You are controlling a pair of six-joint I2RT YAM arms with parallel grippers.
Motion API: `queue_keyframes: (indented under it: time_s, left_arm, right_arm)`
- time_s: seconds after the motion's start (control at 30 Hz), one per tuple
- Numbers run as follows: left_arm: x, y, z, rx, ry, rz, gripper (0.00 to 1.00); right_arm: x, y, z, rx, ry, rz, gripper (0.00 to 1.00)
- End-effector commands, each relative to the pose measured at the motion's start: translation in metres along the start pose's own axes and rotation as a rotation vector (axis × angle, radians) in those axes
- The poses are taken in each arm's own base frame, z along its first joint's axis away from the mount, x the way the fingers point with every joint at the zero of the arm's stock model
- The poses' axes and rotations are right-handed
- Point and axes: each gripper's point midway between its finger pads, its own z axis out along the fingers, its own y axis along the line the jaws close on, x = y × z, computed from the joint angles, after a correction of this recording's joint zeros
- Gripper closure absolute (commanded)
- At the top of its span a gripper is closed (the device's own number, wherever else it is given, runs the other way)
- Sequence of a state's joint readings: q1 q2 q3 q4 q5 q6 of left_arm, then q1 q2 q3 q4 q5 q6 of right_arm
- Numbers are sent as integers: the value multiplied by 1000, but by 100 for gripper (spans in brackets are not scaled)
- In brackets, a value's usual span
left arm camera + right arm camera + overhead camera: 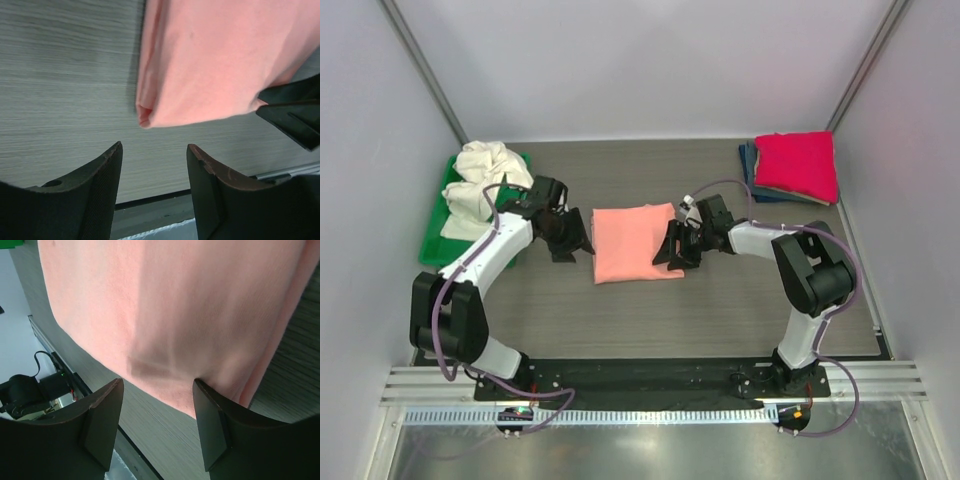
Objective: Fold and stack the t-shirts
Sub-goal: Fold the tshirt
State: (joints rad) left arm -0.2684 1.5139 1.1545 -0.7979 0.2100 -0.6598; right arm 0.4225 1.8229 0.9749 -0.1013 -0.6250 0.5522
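T-shirt (pixel 633 243), salmon-pink, folded nearly square.

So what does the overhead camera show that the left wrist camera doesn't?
Only overhead: both whole arms, a cream shirt heaped on the green tray, and a magenta shirt on blue ones at far right.
Only left wrist: the pink shirt with its folded corner up close, layers showing, and the left gripper open with nothing in it.
Both: the pink shirt flat on the table, with the right gripper at its other side.
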Motion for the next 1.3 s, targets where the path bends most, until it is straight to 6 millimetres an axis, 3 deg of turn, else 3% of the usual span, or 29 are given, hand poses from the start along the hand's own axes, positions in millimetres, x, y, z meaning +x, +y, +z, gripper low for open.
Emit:
queue_keyframes:
  time_s: [0.0, 0.13, 0.33, 0.43, 0.5, 0.57, 0.6, 0.7, 0.77, 0.9, 0.97, 1.0, 1.03, 1.07, 1.13, 1.17, 1.27]
  left_arm:
    - [-3, -50, -12, 173, -76, 47, 45]
    - [16, -90, 1, 245, -61, 96, 49]
    - [33, -126, 38, 344, 2, 99, 55]
    - [40, -116, 69, 317, 46, 87, 57]
    - [44, -96, 95, 235, 60, 99, 59]
    - [51, -76, 108, 155, 86, 108, 60]
    - [53, -55, 119, 73, 91, 121, 61]
    - [53, -31, 124, -26, 89, 156, 62]
    - [45, -25, 119, -75, 60, 184, 62]
    - [14, -29, 84, -161, -21, 263, 58]
    - [-14, -46, 58, -166, -107, 321, 54]
    - [-15, -42, 47, -200, -101, 339, 50]
    - [-29, -54, 28, -189, -150, 365, 49]
    - [-32, -45, 16, -242, -159, 374, 46]
    - [-40, -46, -5, -258, -200, 383, 44]
    - [-44, -49, -22, -253, -238, 382, 44]
    - [-35, -46, -53, -223, -267, 375, 43]
  right_arm:
    - [-2, -2, 0, 8, -41, -19, 36]
    - [-6, 11, -10, 4, -58, -43, 36]
    - [0, 21, -8, 4, -42, -45, 36]
    - [7, 16, -4, 11, -38, -36, 36]
    - [15, 7, -1, 23, -28, -17, 37]
    - [25, -3, 3, 44, -13, 5, 37]
    - [27, -8, 5, 52, -12, 20, 38]
    - [43, -15, 9, 64, 9, 60, 39]
    - [55, -11, 13, 67, 33, 67, 40]
    - [61, 41, 19, -25, 41, -8, 40]
    - [49, 77, 10, -78, 9, -70, 35]
    - [51, 82, 4, -61, 21, -74, 32]
    - [43, 93, -6, -69, -9, -124, 29]
    - [35, 102, -16, -51, -23, -143, 22]
    - [12, 103, -33, 4, -95, -182, 17]
    - [0, 113, -47, -2, -139, -217, 14]
    - [-22, 91, -69, 53, -202, -179, 8]
